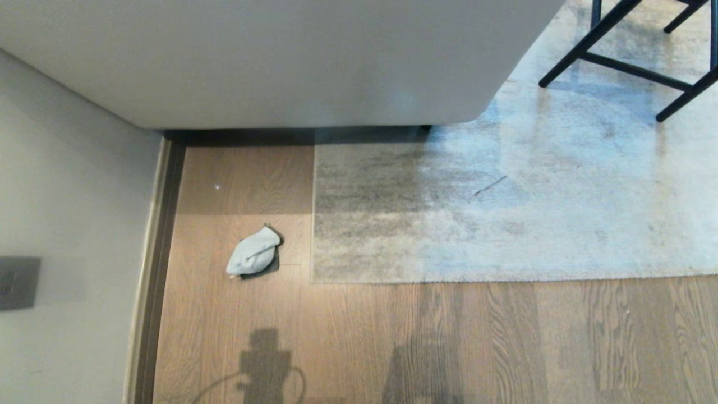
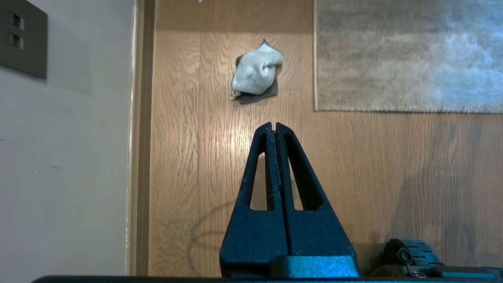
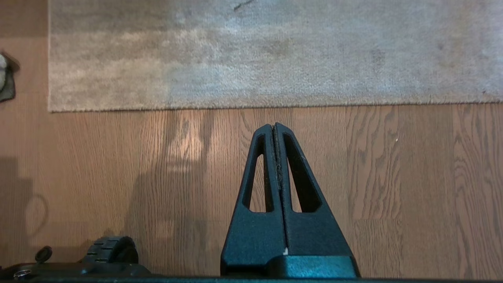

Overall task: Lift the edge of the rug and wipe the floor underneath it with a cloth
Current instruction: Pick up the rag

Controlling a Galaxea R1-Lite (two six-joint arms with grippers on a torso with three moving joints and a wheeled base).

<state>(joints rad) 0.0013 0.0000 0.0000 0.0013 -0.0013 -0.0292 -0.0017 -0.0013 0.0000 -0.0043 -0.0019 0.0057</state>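
A crumpled pale grey cloth (image 1: 253, 251) lies on the wood-plank floor (image 1: 235, 325), just left of the rug's near left corner. The rug edge (image 1: 449, 279) runs straight across the head view, lying flat, with its square corner (image 1: 314, 280) toward the cloth. Neither arm shows in the head view. In the left wrist view my left gripper (image 2: 273, 125) is shut and empty, above bare floor (image 2: 188, 157) short of the cloth (image 2: 256, 72). My right gripper (image 3: 274, 125) is shut and empty too, above floor (image 3: 393, 188) short of the rug edge (image 3: 275, 107).
A pale wall (image 1: 73, 224) with a dark skirting strip (image 1: 162, 252) and a dark wall plate (image 1: 18, 282) bounds the left. A white sofa (image 1: 280, 56) overhangs the rug's far side. Black chair legs (image 1: 628, 62) stand on the rug at far right. My base wheel (image 3: 112, 248) shows low down.
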